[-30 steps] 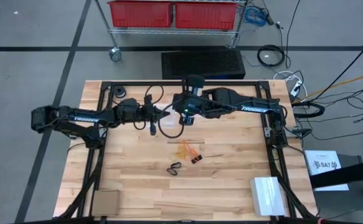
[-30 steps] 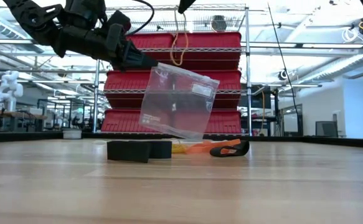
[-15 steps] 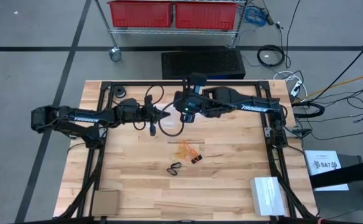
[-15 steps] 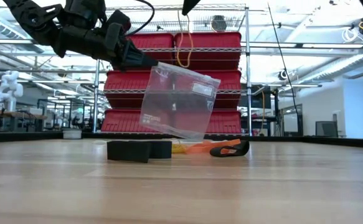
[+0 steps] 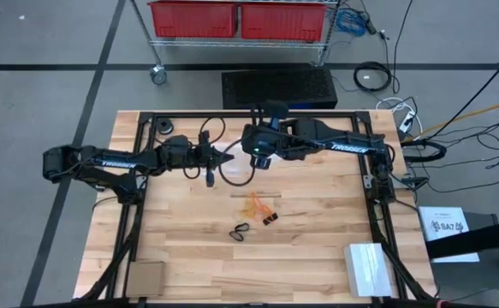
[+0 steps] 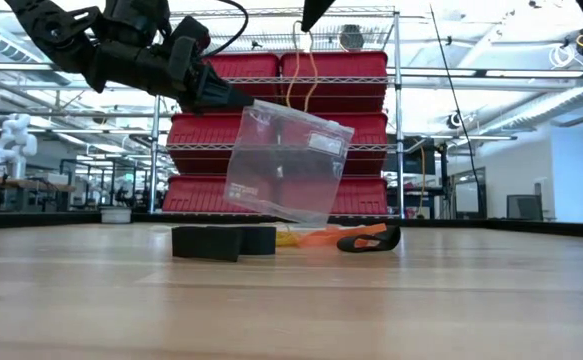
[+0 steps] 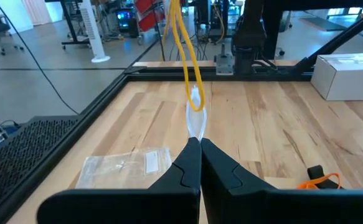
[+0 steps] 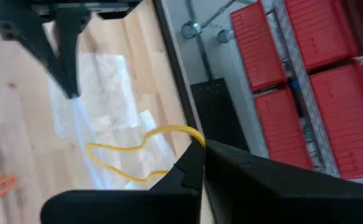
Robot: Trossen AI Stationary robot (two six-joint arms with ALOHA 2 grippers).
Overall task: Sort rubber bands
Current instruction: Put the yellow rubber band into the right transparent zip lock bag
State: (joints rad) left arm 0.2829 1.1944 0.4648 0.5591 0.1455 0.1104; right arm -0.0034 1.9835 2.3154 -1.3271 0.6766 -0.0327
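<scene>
Nearest the front edge of the desk [image 5: 189, 257] lie a flat brown card [image 5: 145, 277] at one corner and a white box [image 5: 367, 268] at the other. Farther in, a black rubber band [image 5: 240, 230] rests on the wood, with a small black block [image 5: 270, 221] just beside it and a loose cluster of orange-red rubber bands [image 5: 258, 204] touching that block.

Beyond them both arms reach level toward the middle, each marked TROSSEN in white along its forearm. The left gripper [image 7: 195, 142] has its jaws pressed together on the top edge of a clear plastic bag [image 6: 286, 162], which hangs tilted above the desk. The right gripper [image 8: 200, 144], held higher and just beside the left one, has its jaws closed on a yellowish tan rubber band [image 8: 137, 152] that dangles as a long loop over the bag's mouth.

Past the desk stand a black mat [image 5: 279, 87] and a wire rack with red bins [image 5: 240, 19].
</scene>
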